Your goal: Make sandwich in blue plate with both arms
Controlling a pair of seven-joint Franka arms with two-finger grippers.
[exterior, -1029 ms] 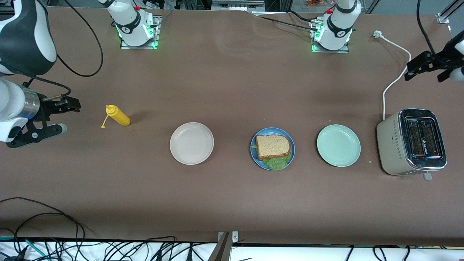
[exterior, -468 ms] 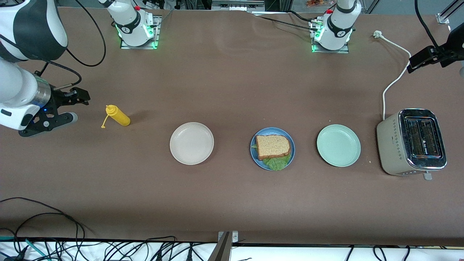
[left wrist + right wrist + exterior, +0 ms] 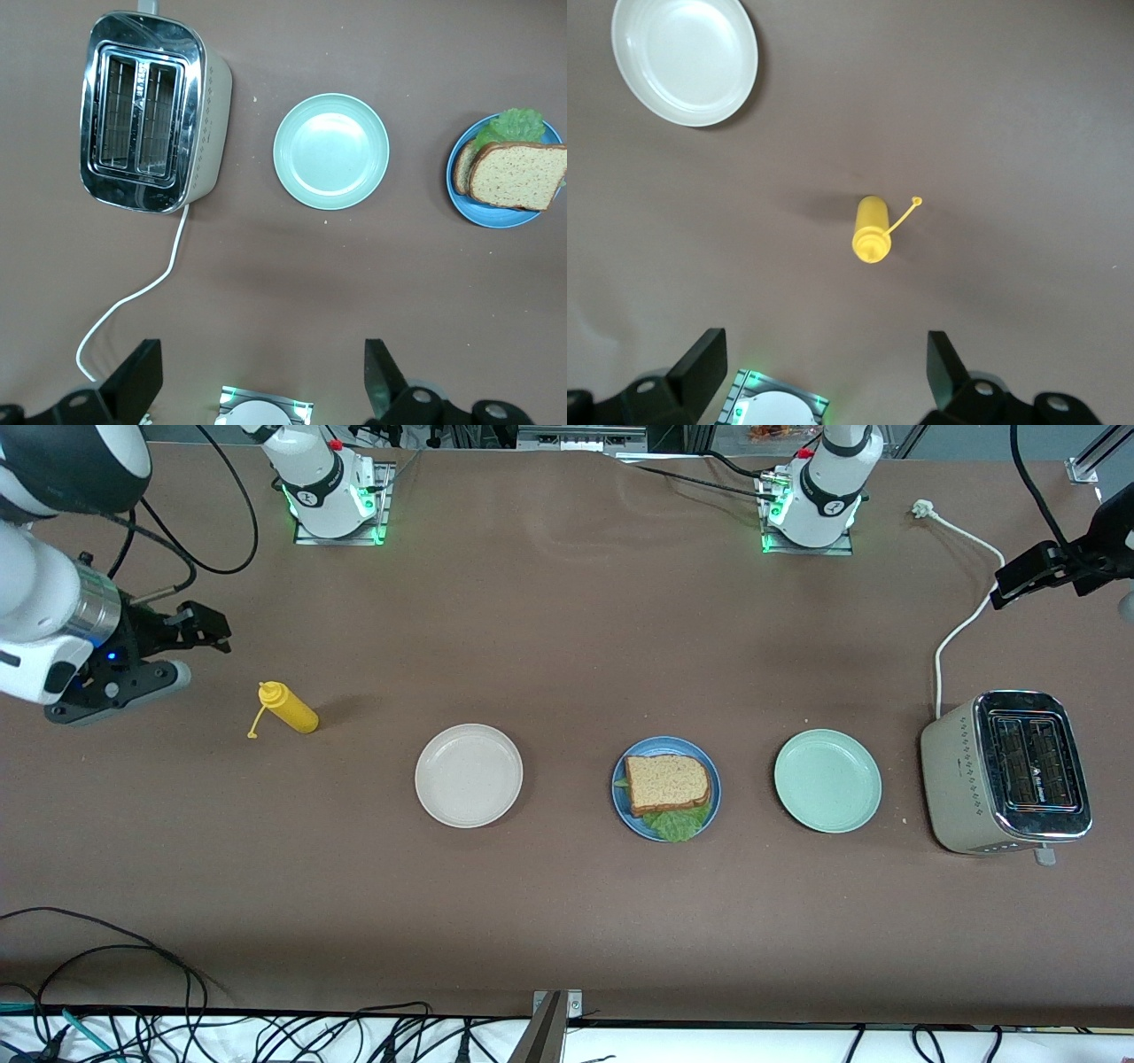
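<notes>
With the sandwich (image 3: 667, 786) assembled on the blue plate (image 3: 624, 808), both tools, left tool (image 3: 1036, 577) and right tool (image 3: 164, 657), hang open and empty over the counter (image 3: 567, 921) ends, so park clear of it.

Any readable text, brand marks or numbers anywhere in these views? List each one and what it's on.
Nothing can be read as words.
Toaster: a small light marking between its slots, too small to read.
Arm bases at the table's edge: each bears a round dark emblem, too small to make out.
Yellow squeeze bottle, cream-white plate, blue plate, mint-green plate and sandwich: no text or label visible.
</notes>
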